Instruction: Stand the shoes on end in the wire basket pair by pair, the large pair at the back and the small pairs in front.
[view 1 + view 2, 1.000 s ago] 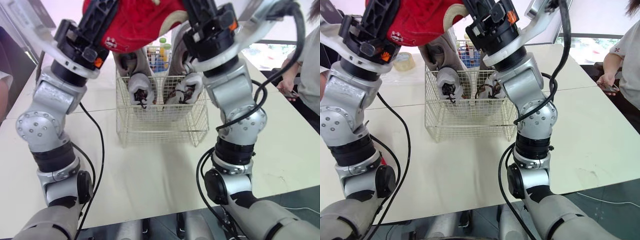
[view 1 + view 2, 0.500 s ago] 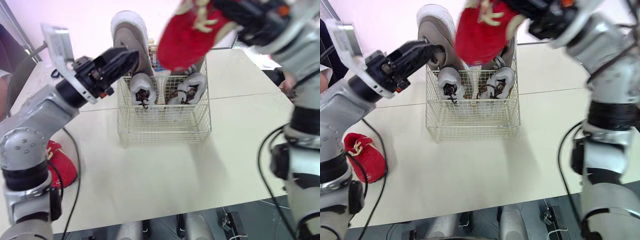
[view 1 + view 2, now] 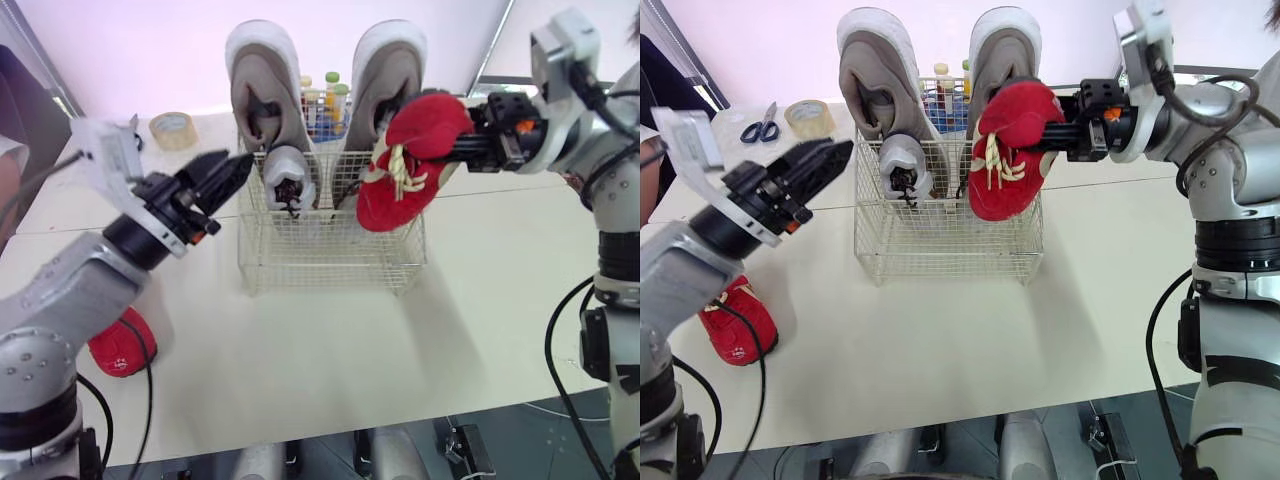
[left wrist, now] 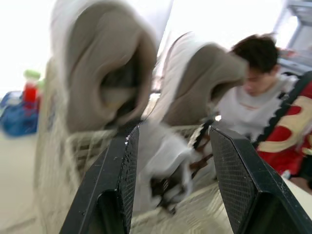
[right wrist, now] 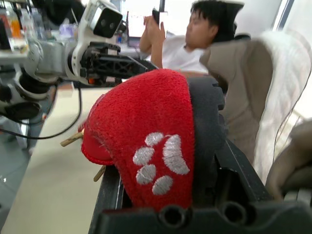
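Note:
A wire basket [image 3: 330, 250] stands mid-table. Two large grey shoes [image 3: 262, 85] [image 3: 388, 65] stand on end at its back. One small grey-white shoe [image 3: 285, 180] stands in front on the left. My right gripper [image 3: 455, 143] is shut on a red shoe [image 3: 410, 160], which hangs toe-down over the basket's right front and hides what lies behind it. In the right wrist view the red shoe [image 5: 146, 131] sits between my fingers. My left gripper [image 3: 238, 168] is open and empty, just left of the basket. A second red shoe [image 3: 735, 320] lies on the table at the left.
A tape roll [image 3: 810, 117] and scissors [image 3: 760, 125] lie at the back left. Bottles [image 3: 325, 100] stand behind the basket. A person [image 5: 195, 34] sits beyond the table. The table's front edge [image 3: 330, 440] runs close to me.
The right gripper has brought the red shoe down from high above the basket to its right front. The left gripper has come down too.

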